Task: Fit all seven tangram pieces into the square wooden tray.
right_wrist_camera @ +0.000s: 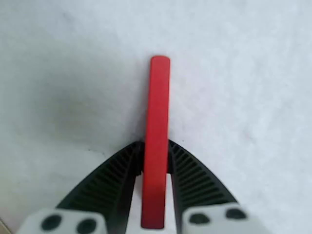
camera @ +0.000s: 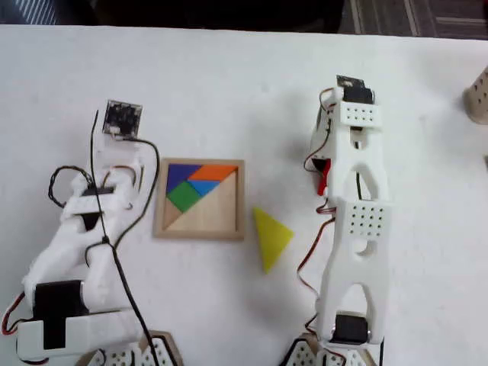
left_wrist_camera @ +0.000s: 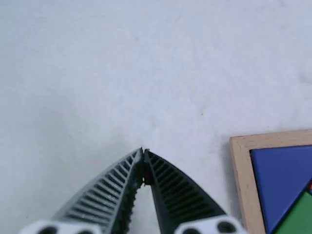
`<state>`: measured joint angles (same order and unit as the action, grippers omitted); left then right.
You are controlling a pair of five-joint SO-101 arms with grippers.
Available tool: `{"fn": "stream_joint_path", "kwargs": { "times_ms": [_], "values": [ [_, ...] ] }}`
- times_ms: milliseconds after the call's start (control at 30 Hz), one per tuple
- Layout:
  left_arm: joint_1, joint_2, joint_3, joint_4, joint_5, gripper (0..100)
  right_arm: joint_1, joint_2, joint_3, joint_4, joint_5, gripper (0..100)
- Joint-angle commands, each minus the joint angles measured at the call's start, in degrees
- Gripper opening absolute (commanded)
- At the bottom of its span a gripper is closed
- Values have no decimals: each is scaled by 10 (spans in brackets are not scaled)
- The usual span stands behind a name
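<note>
The square wooden tray lies mid-table and holds a dark blue, an orange, a light blue and a green piece. Its corner and the blue piece appear in the left wrist view. A yellow triangle rests on the table right of the tray. My left gripper is shut with nothing in it, over bare table left of the tray. My right gripper is shut on a red piece held edge-on; the red piece peeks beside the right arm.
A tan object stands at the table's right edge. Black and red cables trail beside both arms. White table surface stretches open at the back and between the tray and the right arm.
</note>
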<state>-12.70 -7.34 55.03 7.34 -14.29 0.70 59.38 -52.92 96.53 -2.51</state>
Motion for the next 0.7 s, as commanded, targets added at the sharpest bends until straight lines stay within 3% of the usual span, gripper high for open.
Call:
{"fn": "stream_joint_path", "kwargs": {
  "times_ms": [0,667],
  "values": [
    [-7,-2,-27,1,-11,24,-22,-36,10,20,-5,18],
    [-3,-1,-31,-2,-8,24,-198,-314,303,-5,-30,18]
  ]
}}
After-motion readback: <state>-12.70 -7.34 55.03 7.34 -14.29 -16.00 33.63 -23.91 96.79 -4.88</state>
